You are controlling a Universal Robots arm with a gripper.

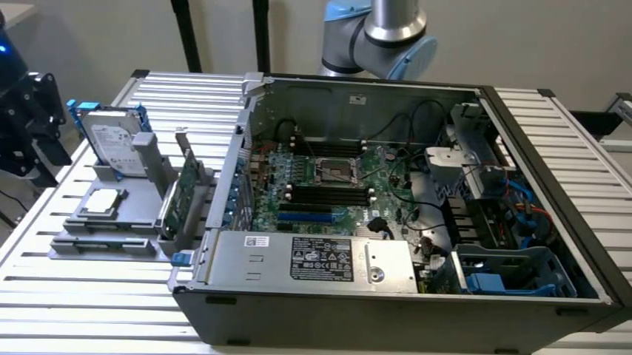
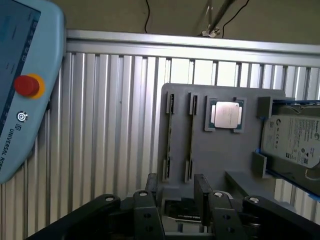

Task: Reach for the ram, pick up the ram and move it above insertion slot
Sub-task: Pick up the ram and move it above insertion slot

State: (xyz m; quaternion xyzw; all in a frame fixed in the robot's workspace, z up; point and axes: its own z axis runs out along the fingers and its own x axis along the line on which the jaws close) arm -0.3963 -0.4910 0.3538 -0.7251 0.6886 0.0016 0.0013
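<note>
My gripper (image 2: 177, 217) hangs above the grey fixture (image 2: 215, 155). Its two dark fingers (image 2: 145, 215) stand apart, open, with nothing held between them. The ram is hidden or too thin to tell among the fixture's two narrow slots (image 2: 170, 135). Under the gap between the fingers lies a dark, labelled part. In the exterior view a green card (image 1: 176, 198) stands upright in the fixture (image 1: 109, 222), beside the open computer case (image 1: 395, 296). The black memory slots (image 1: 326, 194) run across the motherboard inside the case.
A silver hard drive (image 2: 295, 140) and a processor chip (image 2: 226, 115) rest on the fixture. A teach pendant with a red stop button (image 2: 27, 86) lies on the ribbed metal table (image 2: 110, 130). The case holds cables, a power supply (image 1: 316, 259) and a drive cage (image 1: 513, 270).
</note>
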